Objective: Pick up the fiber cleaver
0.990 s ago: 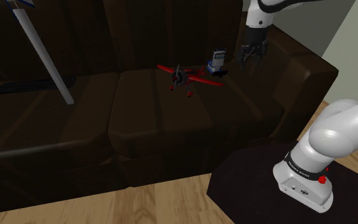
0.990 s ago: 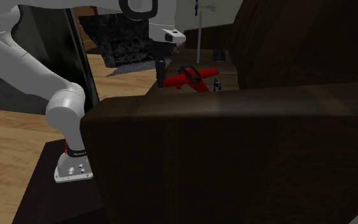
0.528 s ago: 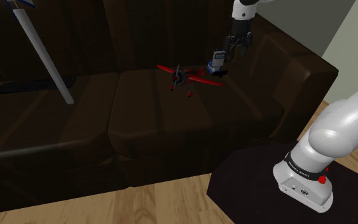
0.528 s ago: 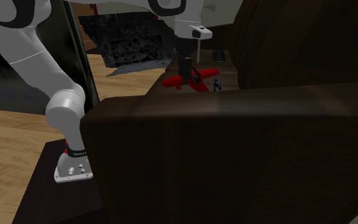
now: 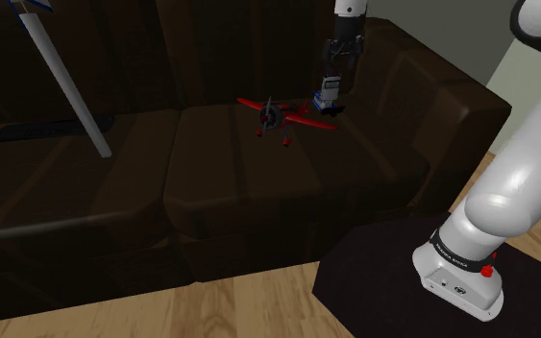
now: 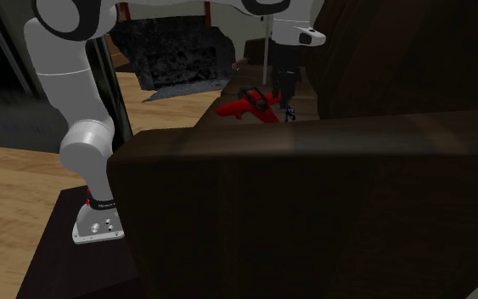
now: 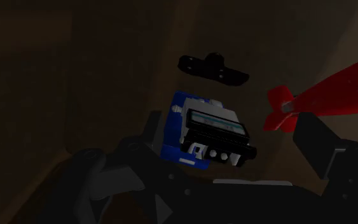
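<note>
Tool [image 5: 331,86]: black, two fingers [image 7: 152,127] standing apart, lowered over the fiber cleaver, clasping nothing.
Fiber cleaver [image 5: 325,94]: small blue base with a grey and black upper part. It sits on the sofa seat near the backrest and lies between the fingers in the wrist view; whether either touches it cannot be told.
Sofa [image 5: 230,182]: dark brown.
Toy aeroplane [image 5: 280,117]: red, just beside the cleaver, toward the shoulder view's left.
Grey pole [image 5: 66,82]: leaning, well apart.
</note>
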Robot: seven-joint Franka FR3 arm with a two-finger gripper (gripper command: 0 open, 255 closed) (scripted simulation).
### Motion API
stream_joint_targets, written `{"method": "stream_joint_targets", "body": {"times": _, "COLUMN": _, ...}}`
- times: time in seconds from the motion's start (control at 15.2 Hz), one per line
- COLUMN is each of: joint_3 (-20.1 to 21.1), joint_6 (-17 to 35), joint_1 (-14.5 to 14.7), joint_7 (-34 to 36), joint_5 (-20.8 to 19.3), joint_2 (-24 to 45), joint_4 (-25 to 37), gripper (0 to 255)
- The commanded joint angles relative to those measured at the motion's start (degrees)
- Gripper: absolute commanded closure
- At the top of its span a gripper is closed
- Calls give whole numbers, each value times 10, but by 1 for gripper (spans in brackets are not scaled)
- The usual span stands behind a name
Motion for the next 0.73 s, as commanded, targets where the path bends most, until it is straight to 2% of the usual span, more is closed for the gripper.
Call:
{"method": "stream_joint_targets", "body": {"times": 0.0, "joint_3": -5, "joint_6": -13, "joint_1": -5, "joint_7": -7, "joint_5": 11, "joint_2": 50, "joint_4": 65, "gripper": 0}}
{"method": "stream_joint_targets", "body": {"times": 0.07, "joint_3": -5, "joint_6": -17, "joint_1": -7, "joint_7": -9, "joint_5": 13, "joint_2": 61, "joint_4": 81, "gripper": 0}}
{"method": "stream_joint_targets", "body": {"times": 0.66, "joint_3": -5, "joint_6": 43, "joint_1": -6, "joint_7": -9, "joint_5": 12, "joint_2": 55, "joint_4": 15, "gripper": 0}}
